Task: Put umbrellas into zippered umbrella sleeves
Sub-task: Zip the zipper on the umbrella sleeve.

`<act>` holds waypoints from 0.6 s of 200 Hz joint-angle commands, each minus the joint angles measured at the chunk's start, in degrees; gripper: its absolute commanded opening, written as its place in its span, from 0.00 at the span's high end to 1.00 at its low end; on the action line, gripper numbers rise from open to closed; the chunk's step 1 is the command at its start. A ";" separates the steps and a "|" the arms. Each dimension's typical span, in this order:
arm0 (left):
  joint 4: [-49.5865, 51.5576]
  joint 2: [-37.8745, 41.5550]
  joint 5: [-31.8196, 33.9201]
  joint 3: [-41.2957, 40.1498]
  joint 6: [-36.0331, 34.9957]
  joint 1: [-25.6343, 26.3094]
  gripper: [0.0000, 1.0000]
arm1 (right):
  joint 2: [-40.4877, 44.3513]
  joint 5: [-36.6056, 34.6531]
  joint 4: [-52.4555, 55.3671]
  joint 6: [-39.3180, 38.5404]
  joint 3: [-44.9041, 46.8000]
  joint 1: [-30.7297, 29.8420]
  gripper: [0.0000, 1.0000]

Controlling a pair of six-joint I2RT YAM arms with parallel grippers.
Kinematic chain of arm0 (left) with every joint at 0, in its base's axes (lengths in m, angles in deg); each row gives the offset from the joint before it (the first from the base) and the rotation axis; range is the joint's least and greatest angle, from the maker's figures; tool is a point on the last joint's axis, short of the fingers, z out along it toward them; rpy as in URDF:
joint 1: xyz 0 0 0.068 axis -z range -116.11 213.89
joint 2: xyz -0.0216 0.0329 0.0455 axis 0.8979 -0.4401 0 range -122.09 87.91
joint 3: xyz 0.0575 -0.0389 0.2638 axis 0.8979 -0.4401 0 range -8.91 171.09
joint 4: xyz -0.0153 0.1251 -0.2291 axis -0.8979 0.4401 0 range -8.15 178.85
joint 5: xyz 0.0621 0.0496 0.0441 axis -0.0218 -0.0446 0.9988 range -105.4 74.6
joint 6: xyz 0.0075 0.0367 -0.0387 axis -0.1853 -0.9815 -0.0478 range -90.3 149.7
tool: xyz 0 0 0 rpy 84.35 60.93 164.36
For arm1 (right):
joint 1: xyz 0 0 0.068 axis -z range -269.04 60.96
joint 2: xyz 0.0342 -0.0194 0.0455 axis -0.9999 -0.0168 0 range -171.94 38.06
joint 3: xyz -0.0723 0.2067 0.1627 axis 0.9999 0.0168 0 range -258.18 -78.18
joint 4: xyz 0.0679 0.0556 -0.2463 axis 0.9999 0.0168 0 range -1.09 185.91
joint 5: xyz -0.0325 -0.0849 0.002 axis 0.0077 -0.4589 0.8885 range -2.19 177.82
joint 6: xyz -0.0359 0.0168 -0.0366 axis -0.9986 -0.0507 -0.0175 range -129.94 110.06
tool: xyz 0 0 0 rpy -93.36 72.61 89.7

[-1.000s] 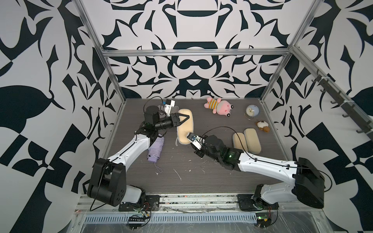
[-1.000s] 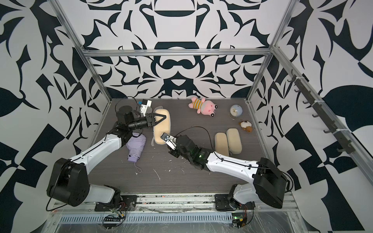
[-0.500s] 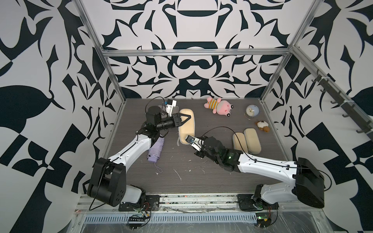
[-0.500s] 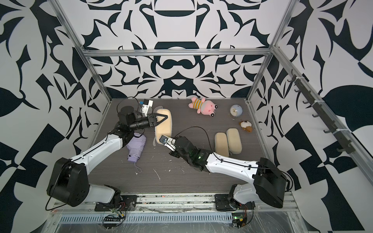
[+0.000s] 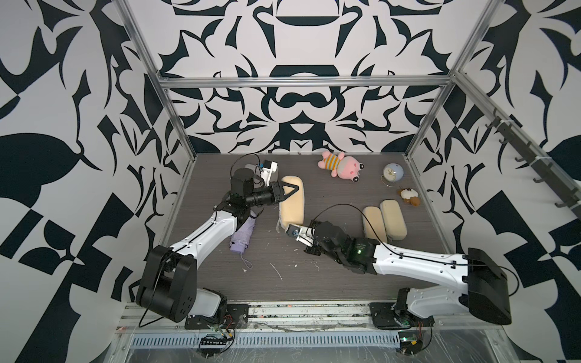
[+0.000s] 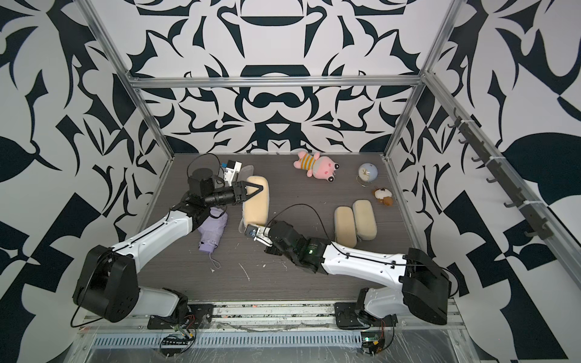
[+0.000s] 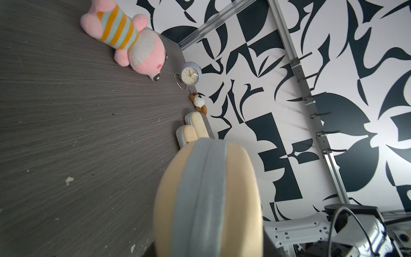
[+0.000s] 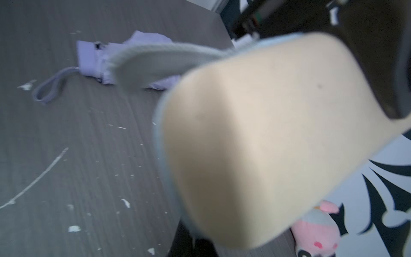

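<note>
the table (image 5: 314,276) is dark grey wood-grain board, matt, flecked with pale chips. the beige case (image 5: 292,207) has a soft matt shell and a grey woven zip band (image 7: 200,200). the lavender umbrella (image 5: 241,234) is thin crinkled cloth with a corded strap (image 8: 64,71). the plush toy (image 5: 341,165) is fuzzy cloth. the frame (image 5: 301,81) is brushed metal, the arms (image 5: 418,267) smooth white plastic.

3 beige sleeves (image 5: 292,207) (image 5: 372,223) (image 5: 393,220), 1 lavender umbrella (image 5: 242,234), 2 plush toys (image 5: 341,165) (image 5: 408,196), 1 clock (image 5: 393,173)
</note>
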 commanded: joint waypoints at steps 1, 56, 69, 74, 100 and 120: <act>-3.89 2.94 7.78 0.97 -1.70 -2.02 0.96 | 0.34 9.12 1.25 0.74 -0.67 -4.09 1.00; -12.94 1.04 18.01 -1.81 3.26 -0.94 1.00 | -6.18 17.53 -10.65 19.55 -5.65 -5.49 1.00; -15.79 1.26 22.91 -4.16 4.66 -0.93 1.00 | -7.78 17.50 -13.31 22.89 -6.51 -6.70 1.00; -17.55 1.47 24.85 -5.16 5.45 -0.90 1.00 | -8.33 17.33 -14.71 24.05 -6.64 -7.11 1.00; -24.55 1.50 35.04 -9.45 8.98 2.61 1.00 | -11.14 14.10 -20.46 30.49 -8.31 -7.76 1.00; -25.62 1.41 44.27 -11.48 7.82 9.46 1.00 | -13.62 13.05 -24.90 33.89 -10.88 -7.72 1.00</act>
